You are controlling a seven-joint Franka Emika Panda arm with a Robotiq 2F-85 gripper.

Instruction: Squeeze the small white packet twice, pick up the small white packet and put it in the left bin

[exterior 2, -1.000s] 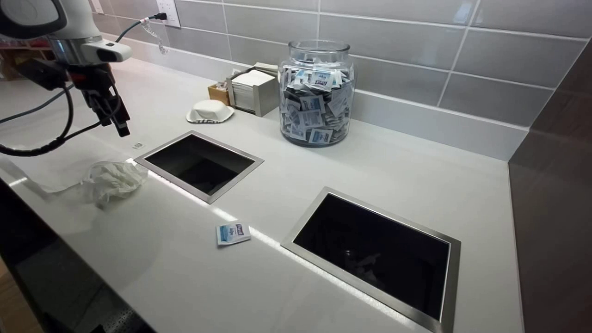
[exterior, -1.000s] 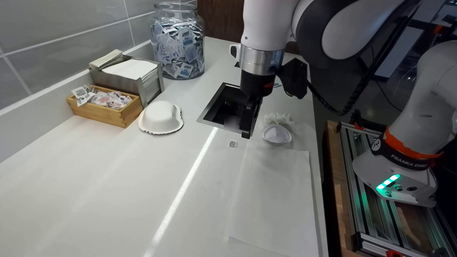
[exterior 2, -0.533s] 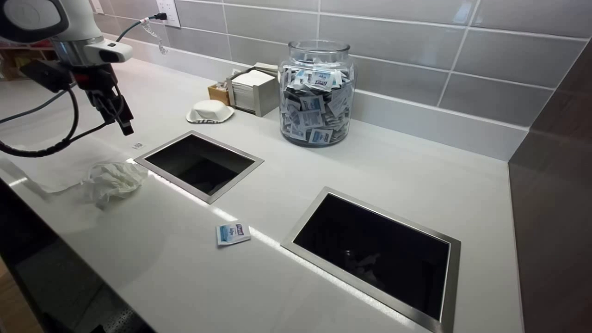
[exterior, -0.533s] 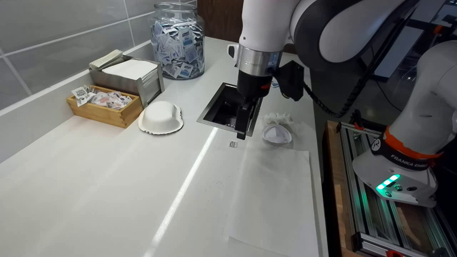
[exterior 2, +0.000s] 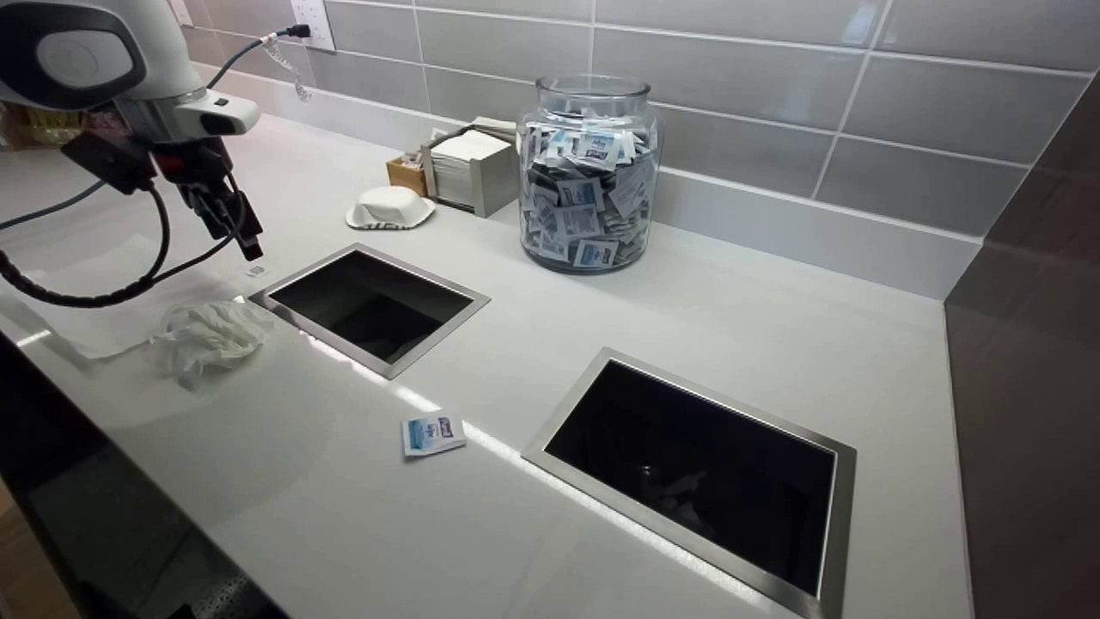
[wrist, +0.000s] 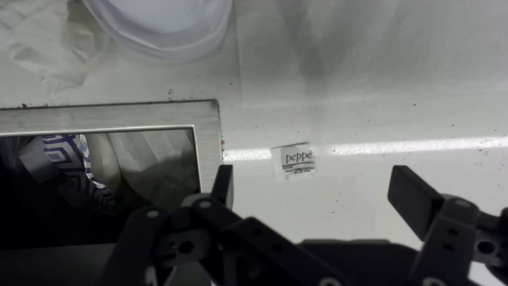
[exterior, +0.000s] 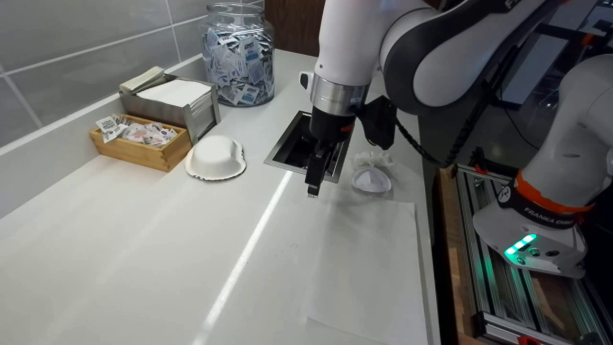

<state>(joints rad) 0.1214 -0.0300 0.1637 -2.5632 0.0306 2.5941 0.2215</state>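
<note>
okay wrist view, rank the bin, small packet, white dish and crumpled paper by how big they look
Largest: bin, though cropped.
Then white dish and crumpled paper, order unsure: both cropped too.
Smallest: small packet.

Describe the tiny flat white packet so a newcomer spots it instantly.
On the glossy white counter, find the rectangular metal-rimmed bin beside the crumpled white paper wad. Just outside its rim lies the tiny flat white packet. Dark lettering beginning "peppe" sets it apart from the larger, unprinted wad.

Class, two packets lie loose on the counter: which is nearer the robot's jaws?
The small white packet, marked "peppe" in dark print, close to the open jaws. The blue-and-white packet lies farther off in an exterior view.
</note>
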